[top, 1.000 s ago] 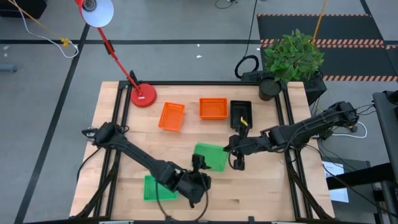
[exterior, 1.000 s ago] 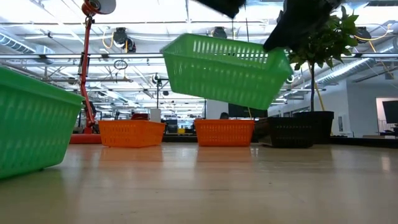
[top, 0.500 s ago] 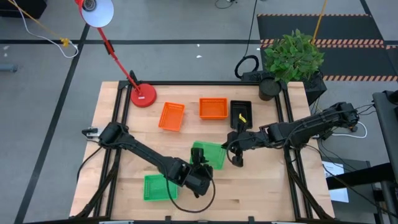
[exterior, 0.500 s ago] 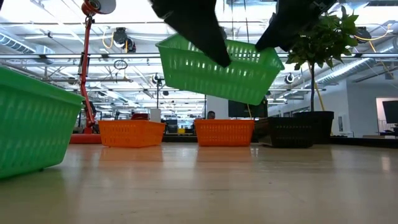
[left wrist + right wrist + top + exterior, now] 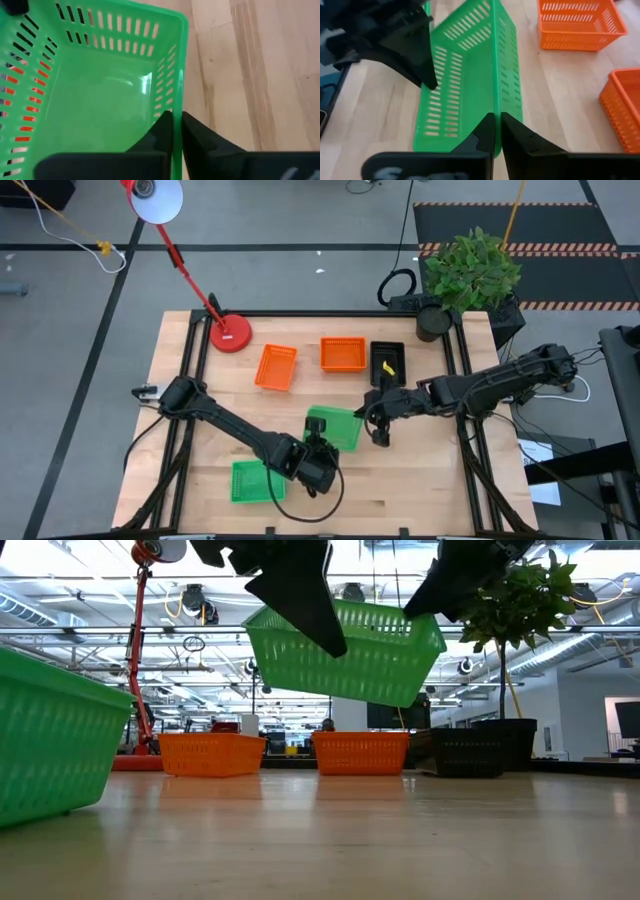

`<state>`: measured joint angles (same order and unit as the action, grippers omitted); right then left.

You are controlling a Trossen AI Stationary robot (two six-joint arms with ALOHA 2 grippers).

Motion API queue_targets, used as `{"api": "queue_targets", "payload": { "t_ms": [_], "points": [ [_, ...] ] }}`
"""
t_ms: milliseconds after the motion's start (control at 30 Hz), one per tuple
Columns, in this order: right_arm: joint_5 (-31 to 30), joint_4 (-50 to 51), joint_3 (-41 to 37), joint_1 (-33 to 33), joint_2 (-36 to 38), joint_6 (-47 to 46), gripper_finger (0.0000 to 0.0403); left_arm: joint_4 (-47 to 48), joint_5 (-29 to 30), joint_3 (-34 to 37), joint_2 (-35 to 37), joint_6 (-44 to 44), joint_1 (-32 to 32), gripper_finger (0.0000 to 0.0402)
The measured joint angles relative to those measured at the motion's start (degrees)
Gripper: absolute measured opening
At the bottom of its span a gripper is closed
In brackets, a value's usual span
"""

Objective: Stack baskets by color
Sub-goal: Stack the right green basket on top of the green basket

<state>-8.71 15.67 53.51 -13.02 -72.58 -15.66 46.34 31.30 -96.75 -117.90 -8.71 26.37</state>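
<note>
A green basket [image 5: 336,427] hangs in the air over the table's middle, held by both grippers. My left gripper [image 5: 322,444] is shut on its near side, my right gripper [image 5: 372,418] on its far right. In the low view the basket [image 5: 345,652] is well clear of the tabletop. A second green basket [image 5: 252,480] rests on its bottom at the front left. Two orange baskets [image 5: 276,366] [image 5: 343,354] and a black basket [image 5: 387,361] stand in a row toward the back. My left gripper pinches the green basket's near long wall [image 5: 178,106] at the rim, one finger inside and one outside. It comes slanting down from the near left, fingers lying along the wall. The basket is lifted clear, slightly tilted. My right gripper pinches the far long wall [image 5: 495,105] at its right end, one finger inside the basket and one outside. It reaches in from the table's right, slanting down, fingers along the wall. The basket hangs clear of the table.
A red lamp base [image 5: 230,333] stands at the back left, its pole rising toward the lamp head. A potted plant [image 5: 470,272] stands at the back right corner. Bare wood lies under the raised basket and along the front right.
My left gripper has moved toward the far edge and down to the raised green basket and taken hold of its near wall. The basket, still in my right gripper, has shifted a little toward the table's left and stays clear of the table.
</note>
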Motion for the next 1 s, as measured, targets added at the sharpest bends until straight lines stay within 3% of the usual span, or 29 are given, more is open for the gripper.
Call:
{"api": "queue_targets", "payload": {
  "t_ms": [100,333,500,633,1000],
  "points": [
    [1.3,-1.0,0.0,0.0,0.0,-0.1,0.0015,0.1,-0.2,0.0,0.0,0.1,0.0,0.0023],
    [1.4,-1.2,0.0,0.0,0.0,-0.1,0.0015,0.6,0.0,0.0,0.0,-0.7,-0.5,0.0075],
    [1.3,-1.1,0.0,0.0,0.0,-0.1,0.0015,0.3,0.1,0.0,0.0,-0.2,-0.5,0.0019],
    [1.4,-1.0,0.0,0.0,0.3,0.8,0.0019,0.2,0.3,0.0,0.0,-1.6,0.1,0.002],
    [1.8,-3.5,0.0,-5.1,6.0,5.6,0.0111,1.0,0.9,0.1,6.1,-11.5,8.1,0.0013]
  ]
}}
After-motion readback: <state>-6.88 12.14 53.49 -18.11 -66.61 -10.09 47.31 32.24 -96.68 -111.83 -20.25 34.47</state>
